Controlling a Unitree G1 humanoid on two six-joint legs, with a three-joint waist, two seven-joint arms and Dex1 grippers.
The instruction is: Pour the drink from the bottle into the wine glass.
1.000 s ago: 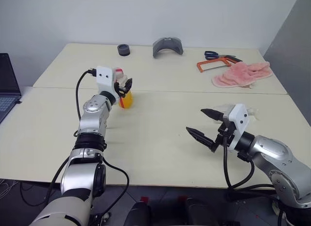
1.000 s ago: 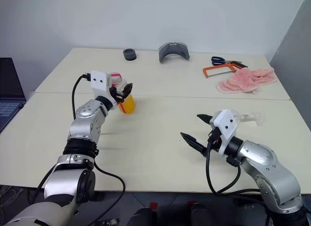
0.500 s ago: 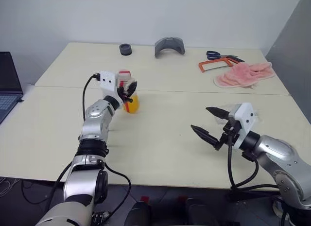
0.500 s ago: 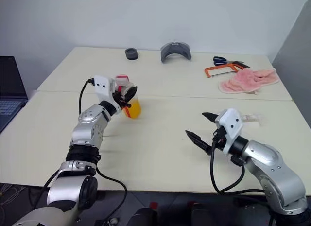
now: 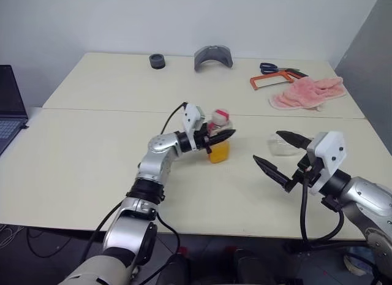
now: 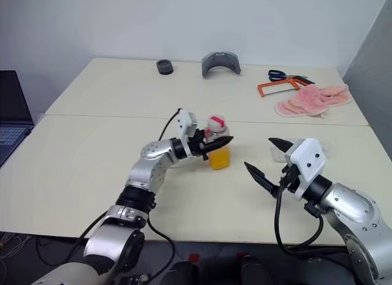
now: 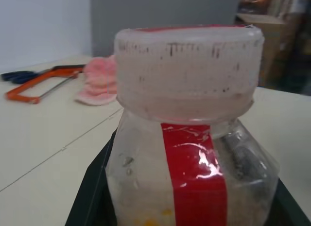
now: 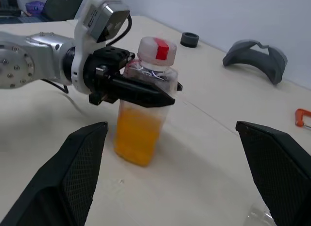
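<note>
The bottle (image 5: 218, 143) has a white cap with a red strip and stands roughly upright at the table's middle. The orange drink (image 8: 138, 133) fills its lower half. My left gripper (image 5: 220, 136) reaches in sideways from the left and is shut on the bottle just below the cap. One black finger (image 7: 92, 187) shows beside the bottle's shoulder. My right gripper (image 5: 267, 147) hovers open a little to the bottle's right, nothing between its fingers. The wine glass (image 5: 280, 148) is a clear shape on the table behind that gripper, mostly hidden.
Along the far edge lie a black ring (image 5: 157, 61), a grey curved piece (image 5: 212, 57), scissors (image 5: 272, 68), an orange hacksaw (image 5: 269, 81) and a pink cloth (image 5: 306, 92). A laptop (image 5: 9, 107) sits at the left edge.
My left arm has swung the bottle from the left part of the table to its middle, and the gripper now points sideways. My right gripper has risen slightly and stayed open.
</note>
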